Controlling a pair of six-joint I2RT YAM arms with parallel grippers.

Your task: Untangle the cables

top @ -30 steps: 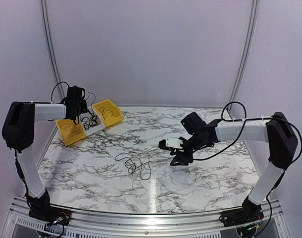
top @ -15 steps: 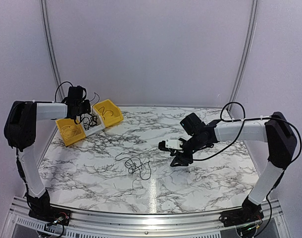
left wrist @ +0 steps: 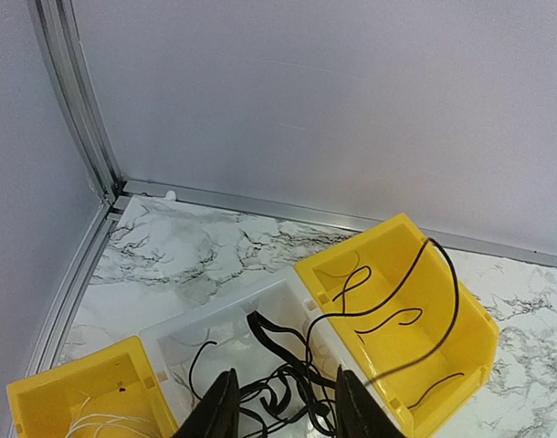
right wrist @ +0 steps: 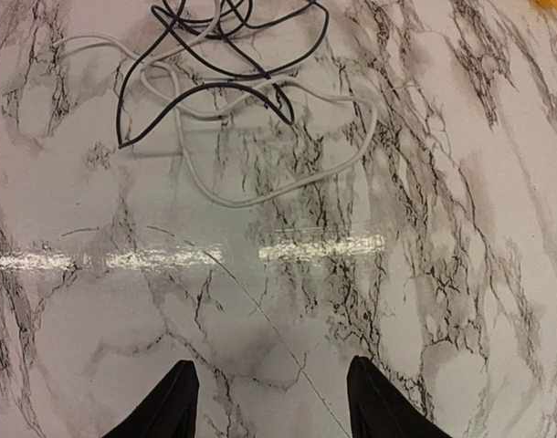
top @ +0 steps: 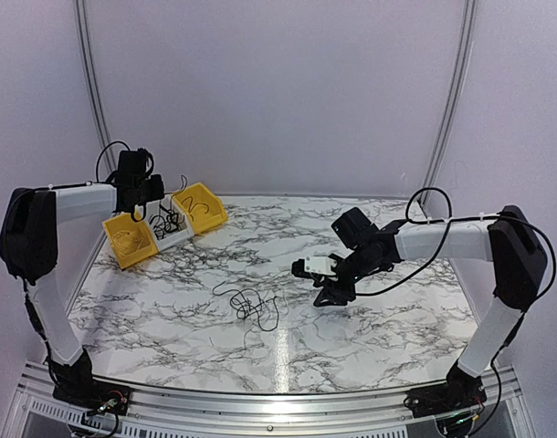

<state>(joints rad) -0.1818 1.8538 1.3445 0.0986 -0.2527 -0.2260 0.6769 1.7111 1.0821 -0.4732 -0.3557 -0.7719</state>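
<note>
A tangle of thin cables [top: 251, 306] lies on the marble table near its middle; in the right wrist view it is a dark cable [right wrist: 225, 50] looped over a pale one [right wrist: 288, 178]. My right gripper [top: 326, 294] hovers to the right of the tangle, open [right wrist: 274, 406] over bare marble, a little short of it. More black cables [left wrist: 288, 379] sit in a white bin [left wrist: 215, 315], and one arches into a yellow bin [left wrist: 415, 319]. My left gripper [top: 149, 205] hangs above the white bin; its jaws [left wrist: 286, 415] stand apart with nothing clamped between them.
Three bins stand in a row at the back left: a yellow one [top: 128, 242] holding a pale wire, the white one [top: 169, 230], and a yellow one [top: 201, 208]. A metal frame rail [left wrist: 78, 100] and the wall rise right behind them.
My left gripper has gone from shut to open and lifted a little above the bins, leaving the black cable in the bins. The right arm has not moved.
</note>
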